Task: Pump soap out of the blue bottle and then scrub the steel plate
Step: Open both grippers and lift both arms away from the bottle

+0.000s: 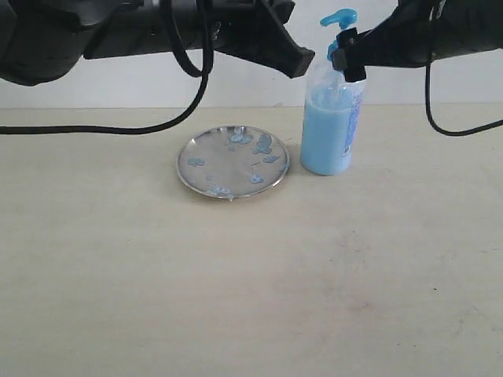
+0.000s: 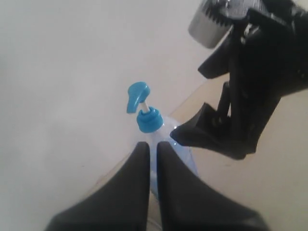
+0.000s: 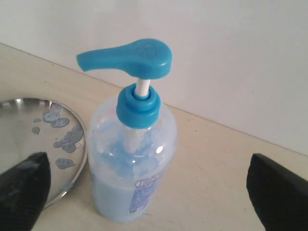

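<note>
Standing upright near the back edge of the pale table, beside the round shiny steel plate, the tall clear blue-pump bottle sat beyond the right gripper's wide-spread jaws, pump head above them. The left gripper, pinched nearly shut, empty, hung farther away

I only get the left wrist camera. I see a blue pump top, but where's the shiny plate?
Observer: The round shiny steel plate lies on the pale table, just left of the tall clear plastic pump bottle in the exterior view.
Operator: Is there soap on it?
Observer: Yes, small pale blue soap blobs dot it.
Operator: Is the bottle nearly empty?
Observer: No, light blue liquid fills well over half of it.
</note>
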You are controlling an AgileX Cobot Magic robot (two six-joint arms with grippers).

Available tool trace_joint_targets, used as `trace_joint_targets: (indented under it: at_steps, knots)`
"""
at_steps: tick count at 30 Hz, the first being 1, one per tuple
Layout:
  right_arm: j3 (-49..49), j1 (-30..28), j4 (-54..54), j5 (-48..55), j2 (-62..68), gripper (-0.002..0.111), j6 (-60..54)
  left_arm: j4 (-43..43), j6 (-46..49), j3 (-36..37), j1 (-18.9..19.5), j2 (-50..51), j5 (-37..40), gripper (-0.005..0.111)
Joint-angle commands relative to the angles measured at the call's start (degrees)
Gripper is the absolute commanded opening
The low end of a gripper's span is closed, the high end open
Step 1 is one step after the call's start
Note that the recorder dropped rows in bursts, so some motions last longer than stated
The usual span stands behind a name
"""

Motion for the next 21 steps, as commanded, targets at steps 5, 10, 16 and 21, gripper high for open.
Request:
trace_joint_targets:
  at_steps: [5, 10, 16, 21]
  knots:
    - [0.02, 0.01, -0.55, 2.74, -1.72, 0.104, -1.05, 6.03, -0.70, -7.23, 0.08, 9.46, 4.12, 0.004]
    - [0.02, 0.01, -0.55, 0.83, -1.85, 0.102, -0.69, 4.77, -0.82, -17.24, -2.63, 14.18, 4.12, 0.004]
    - [0.02, 0.01, -0.79, 4.89, -2.79, 0.017, -1.39, 1.89, -0.70, -20.11, -6.81, 11.99, 10.63, 0.004]
    - [0.02, -0.11, -0.64, 8.28, -5.85, 0.001, -2.79, 1.40, -0.58, -14.78, -8.61, 4.72, 5.94, 0.004]
